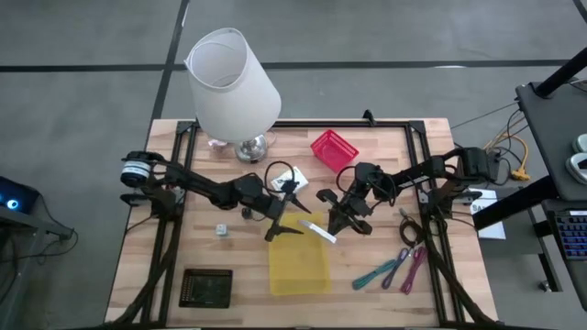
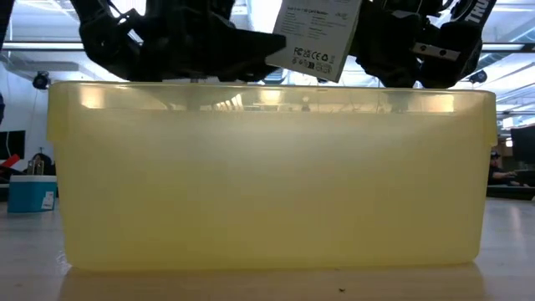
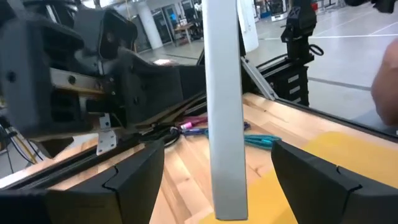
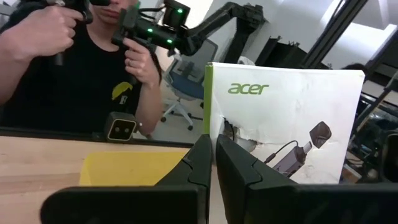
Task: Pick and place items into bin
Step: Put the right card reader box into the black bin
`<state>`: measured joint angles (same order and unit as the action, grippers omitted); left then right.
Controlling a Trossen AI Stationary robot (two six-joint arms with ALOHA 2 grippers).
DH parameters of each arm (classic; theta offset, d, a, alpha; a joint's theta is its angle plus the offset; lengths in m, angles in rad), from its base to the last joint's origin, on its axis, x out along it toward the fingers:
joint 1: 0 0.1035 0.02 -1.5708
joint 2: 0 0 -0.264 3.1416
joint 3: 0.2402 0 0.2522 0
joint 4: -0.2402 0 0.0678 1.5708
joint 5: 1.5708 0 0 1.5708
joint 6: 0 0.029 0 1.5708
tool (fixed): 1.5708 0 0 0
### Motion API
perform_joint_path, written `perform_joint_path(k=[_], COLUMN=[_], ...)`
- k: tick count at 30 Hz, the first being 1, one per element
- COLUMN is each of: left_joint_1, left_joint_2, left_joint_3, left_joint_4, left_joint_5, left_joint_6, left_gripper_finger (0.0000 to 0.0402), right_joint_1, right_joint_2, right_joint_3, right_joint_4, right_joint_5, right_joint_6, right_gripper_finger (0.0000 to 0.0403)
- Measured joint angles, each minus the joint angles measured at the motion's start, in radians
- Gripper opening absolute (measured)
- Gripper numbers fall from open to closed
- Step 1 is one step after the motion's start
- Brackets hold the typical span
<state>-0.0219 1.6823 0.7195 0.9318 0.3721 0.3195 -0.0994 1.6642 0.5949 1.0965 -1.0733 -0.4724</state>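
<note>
A flat white box with printed marks [image 1: 316, 230] hangs above the far rim of the yellow bin [image 1: 299, 267]. It also shows in the low view [image 2: 322, 38] above the bin [image 2: 267, 184]. My right gripper [image 4: 214, 168] is shut on the box [image 4: 292, 118]. My left gripper [image 3: 214, 177] is open. Its fingers stand on either side of the box's narrow edge [image 3: 225, 112] without touching it. In the high view, my left gripper [image 1: 280, 226] is to the left of the box and my right gripper [image 1: 342, 220] to its right. My right gripper pinches the white box between its two fingers, near the lower corner by the green-edged side [image 4: 209, 124]. The fingers themselves hide the exact place of contact. The box stands upright beyond the fingers, lifted clear above the bin's far rim.
A big white lamp [image 1: 234, 87] stands at the far left and a red basket [image 1: 333, 148] at the far middle. A small cube [image 1: 221, 229] and a dark board [image 1: 205, 287] lie left of the bin. Teal [image 1: 379, 273] and pink-purple [image 1: 410, 269] strips and a black cable [image 1: 410, 229] lie to its right. A person [image 4: 68, 68] stands at the near side of the table.
</note>
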Motion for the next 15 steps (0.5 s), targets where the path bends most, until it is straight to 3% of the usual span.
perform_joint_path(k=[15], left_joint_1=[0.001], left_joint_2=[0.019], left_joint_3=[0.017], left_joint_4=[0.001], left_joint_5=[-0.003], left_joint_6=[0.001], left_gripper_finger=[0.0279], right_joint_1=[0.0], right_joint_2=[0.0], right_joint_3=[0.0], right_joint_4=[-0.011], right_joint_5=[0.001], right_joint_6=[0.0], right_gripper_finger=[0.0008])
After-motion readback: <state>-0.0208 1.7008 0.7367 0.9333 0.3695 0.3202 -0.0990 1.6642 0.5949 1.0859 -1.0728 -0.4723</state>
